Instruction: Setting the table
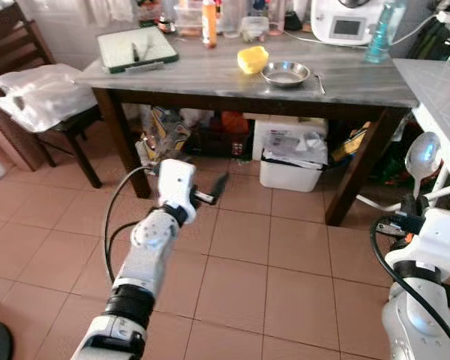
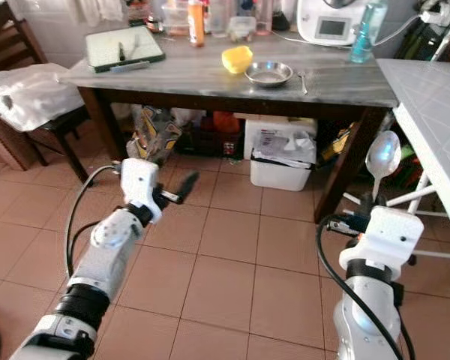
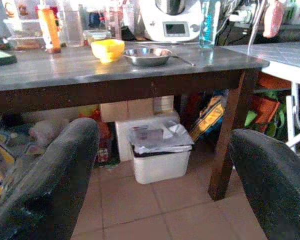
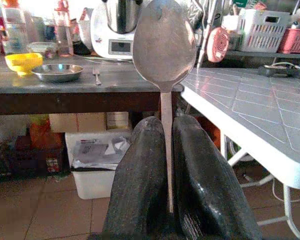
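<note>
I see the right gripper [image 4: 162, 165] clamped on the spoon [image 4: 163, 42], handle vertical, bowl up, lower right. Left gripper [image 3: 160, 170] is apart, empty. The bowl [image 1: 285, 73] sits upper centre, ahead-left; left arm nearer.

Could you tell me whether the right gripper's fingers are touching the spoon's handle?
Touching. In the right wrist view the right gripper's two black fingers press against either side of the spoon's thin handle, holding it upright with its bowl uppermost.

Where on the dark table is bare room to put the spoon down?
Bare patches: between the tray and the yellow bowl, and right of the fork toward the table corner. The back edge is crowded with bottles and an appliance.
</note>
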Motion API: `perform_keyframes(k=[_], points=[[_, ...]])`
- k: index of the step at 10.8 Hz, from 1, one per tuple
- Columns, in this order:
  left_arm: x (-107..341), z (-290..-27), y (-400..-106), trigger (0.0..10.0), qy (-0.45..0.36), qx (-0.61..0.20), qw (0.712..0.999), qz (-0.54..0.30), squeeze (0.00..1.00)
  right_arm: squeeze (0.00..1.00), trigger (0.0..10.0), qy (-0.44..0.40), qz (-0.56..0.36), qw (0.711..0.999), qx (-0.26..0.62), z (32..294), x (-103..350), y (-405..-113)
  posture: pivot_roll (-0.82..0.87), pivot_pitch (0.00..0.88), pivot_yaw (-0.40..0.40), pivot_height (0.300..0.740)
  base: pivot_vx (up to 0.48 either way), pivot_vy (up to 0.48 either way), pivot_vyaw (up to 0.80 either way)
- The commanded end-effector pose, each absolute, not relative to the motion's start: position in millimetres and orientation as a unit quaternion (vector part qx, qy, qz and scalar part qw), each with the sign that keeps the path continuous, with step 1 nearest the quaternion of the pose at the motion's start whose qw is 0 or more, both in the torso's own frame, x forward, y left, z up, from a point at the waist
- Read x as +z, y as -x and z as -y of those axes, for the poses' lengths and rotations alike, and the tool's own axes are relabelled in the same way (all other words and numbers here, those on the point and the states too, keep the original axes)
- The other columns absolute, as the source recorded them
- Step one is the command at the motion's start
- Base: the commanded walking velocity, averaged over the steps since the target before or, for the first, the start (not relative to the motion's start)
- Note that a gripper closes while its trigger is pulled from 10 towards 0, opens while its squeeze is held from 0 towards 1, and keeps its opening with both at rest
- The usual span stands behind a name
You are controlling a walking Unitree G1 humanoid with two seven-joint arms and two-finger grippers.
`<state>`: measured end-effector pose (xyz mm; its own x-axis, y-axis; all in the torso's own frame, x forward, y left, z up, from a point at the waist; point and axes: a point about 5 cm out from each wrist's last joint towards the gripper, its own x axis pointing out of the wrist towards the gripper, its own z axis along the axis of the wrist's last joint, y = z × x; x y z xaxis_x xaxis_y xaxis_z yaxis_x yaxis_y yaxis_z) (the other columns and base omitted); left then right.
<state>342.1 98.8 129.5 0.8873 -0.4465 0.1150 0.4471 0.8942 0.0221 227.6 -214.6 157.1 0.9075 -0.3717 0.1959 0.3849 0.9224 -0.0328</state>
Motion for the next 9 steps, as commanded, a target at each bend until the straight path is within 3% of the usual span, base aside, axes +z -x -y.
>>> perform_keyframes(k=[1, 5, 9], points=[[130.3, -100.7, -342.1, 10.0, 0.004, -0.234, 0.971, 0.056, 0.00, 0.00, 10.0, 0.038, 0.101, 0.975, -0.194, 215.3, 160.0, -227.1, 0.02, 0.078, 0.042, 0.740, 0.375, 0.000, 0.00], [130.6, -95.3, -342.3, 10.0, 0.003, -0.250, 0.967, 0.054, 0.00, 0.00, 10.0, 0.034, 0.101, 0.974, -0.201, 215.9, 159.6, -226.3, 0.01, 0.076, 0.054, 0.740, 0.416, 0.000, 0.00], [128.8, -91.6, -340.8, 10.0, 0.006, -0.257, 0.965, 0.050, 0.00, 0.00, 10.0, 0.034, 0.103, 0.974, -0.200, 215.9, 160.9, -227.8, 0.01, 0.074, 0.052, 0.740, 0.419, 0.000, -0.57]])
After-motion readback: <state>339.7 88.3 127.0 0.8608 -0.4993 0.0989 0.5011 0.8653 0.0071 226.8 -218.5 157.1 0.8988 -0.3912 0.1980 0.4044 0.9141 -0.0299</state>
